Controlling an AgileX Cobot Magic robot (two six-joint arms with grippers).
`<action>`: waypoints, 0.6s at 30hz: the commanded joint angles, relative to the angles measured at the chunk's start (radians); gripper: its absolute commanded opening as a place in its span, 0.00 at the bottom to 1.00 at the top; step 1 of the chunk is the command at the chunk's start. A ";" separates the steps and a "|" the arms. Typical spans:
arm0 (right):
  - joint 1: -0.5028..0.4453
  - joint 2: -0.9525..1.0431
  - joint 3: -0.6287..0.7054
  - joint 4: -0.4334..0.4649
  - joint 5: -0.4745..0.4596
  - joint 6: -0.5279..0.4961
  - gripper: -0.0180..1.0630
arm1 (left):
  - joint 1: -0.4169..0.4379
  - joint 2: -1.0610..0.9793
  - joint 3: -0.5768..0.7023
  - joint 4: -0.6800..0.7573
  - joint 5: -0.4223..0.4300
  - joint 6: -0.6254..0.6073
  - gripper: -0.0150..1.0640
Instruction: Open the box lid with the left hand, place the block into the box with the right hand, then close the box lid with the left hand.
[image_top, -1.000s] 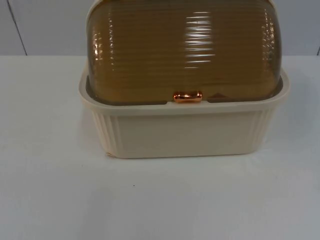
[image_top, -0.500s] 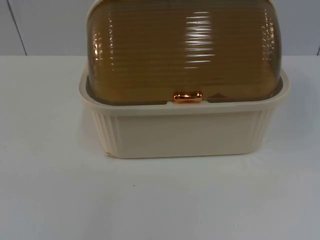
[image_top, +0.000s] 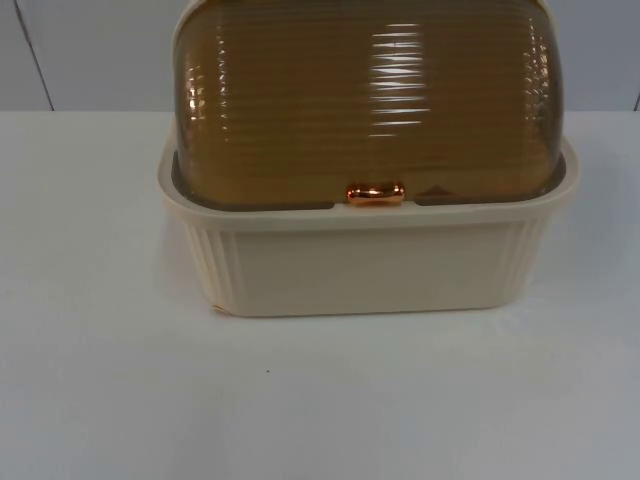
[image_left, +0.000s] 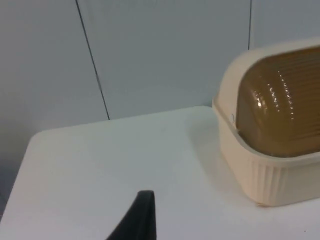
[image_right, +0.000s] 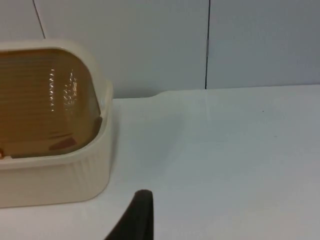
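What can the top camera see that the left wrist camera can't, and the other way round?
Only the top view shows the copper handle at the lid's front edge and the box's whole ribbed front.

Only the left wrist view shows the box's end, the table's rounded far corner and a black fingertip of the left gripper, which waits well apart from the box.

Both show the cream box with its amber lid shut, the white table and the grey wall behind.

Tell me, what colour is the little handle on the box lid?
Shiny copper-orange. The handle shows best in the top view, at the lid's front edge.
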 joint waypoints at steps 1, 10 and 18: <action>-0.001 -0.002 0.011 0.007 -0.003 0.000 0.88 | -0.006 -0.004 0.009 0.015 -0.011 -0.004 0.99; -0.001 -0.002 0.138 0.007 0.036 0.000 0.88 | -0.006 -0.004 0.229 0.024 -0.019 -0.053 0.99; -0.001 -0.002 0.180 0.007 0.013 0.000 0.88 | -0.006 -0.004 0.242 0.026 0.001 -0.053 0.99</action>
